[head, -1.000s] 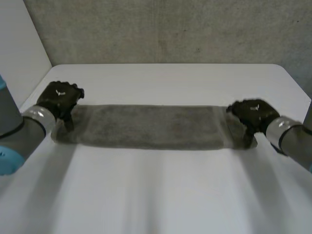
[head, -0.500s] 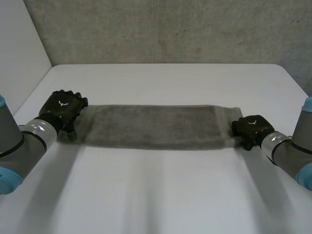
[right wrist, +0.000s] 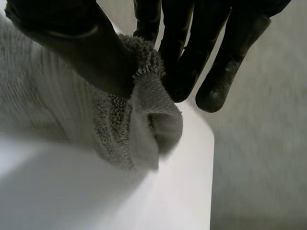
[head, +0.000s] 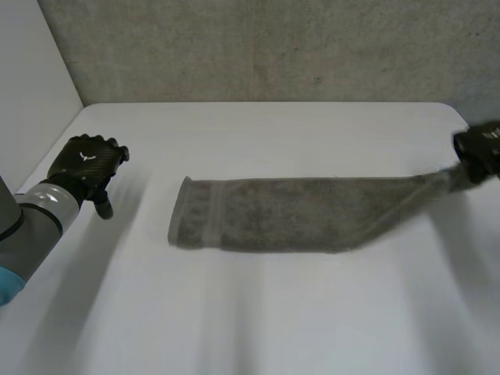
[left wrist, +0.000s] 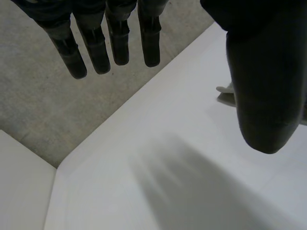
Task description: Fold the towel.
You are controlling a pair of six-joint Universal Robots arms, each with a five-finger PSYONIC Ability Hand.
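A grey towel (head: 289, 223) lies as a long folded strip across the middle of the white table (head: 258, 133). Its right end is lifted off the table and stretched toward the table's right edge. My right hand (head: 478, 148) pinches that end, and in the right wrist view the towel's end (right wrist: 144, 110) is bunched between the thumb and fingers of my right hand (right wrist: 91, 43). My left hand (head: 84, 162) hovers at the table's left side, well clear of the towel's left end. Its fingers (left wrist: 110, 43) hang straight with nothing in them.
A grey concrete wall (head: 258, 47) rises behind the table. A white panel (head: 27, 94) stands at the left. Bare tabletop lies in front of the towel and behind it.
My right hand closed on the towel's right end and pulled it up and to the right, dragging the whole towel rightward. My left hand came off the left end and stayed at the left.
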